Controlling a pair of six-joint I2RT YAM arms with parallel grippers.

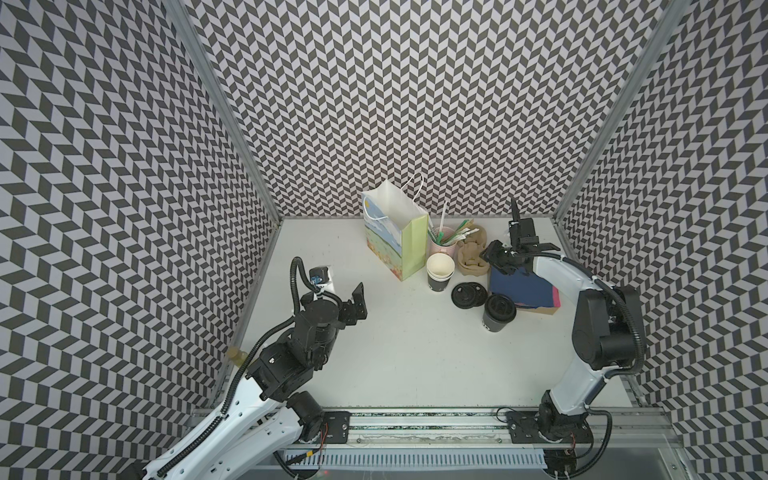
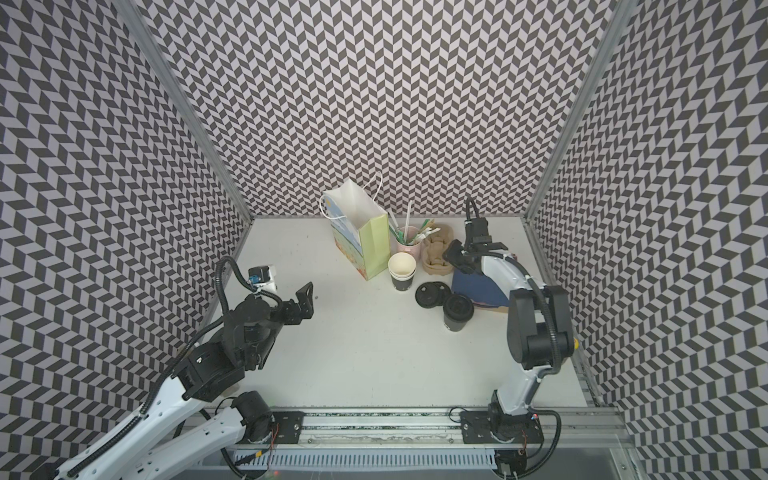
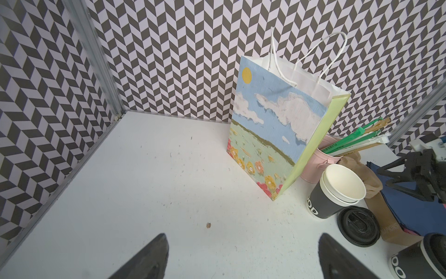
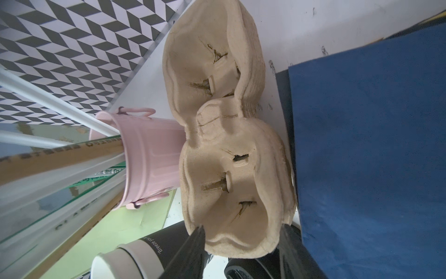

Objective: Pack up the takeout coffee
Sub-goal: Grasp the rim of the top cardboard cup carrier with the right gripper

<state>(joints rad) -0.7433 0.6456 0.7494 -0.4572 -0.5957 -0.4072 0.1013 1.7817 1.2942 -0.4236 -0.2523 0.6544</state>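
Right gripper straddles pulp carrier near bench's far edge, grip unclear | takeout coffee apart, toward front edge | left gripper spread wide

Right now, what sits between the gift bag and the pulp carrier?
The pink cup of straws stands between the bag and the carrier. Both top views show it.

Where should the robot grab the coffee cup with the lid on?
Probably grip the cup by its wall, just under the lid, coming sideways over the table in front. It stands upright, and a lid might pop off; loose lids and napkins crowd its far side.
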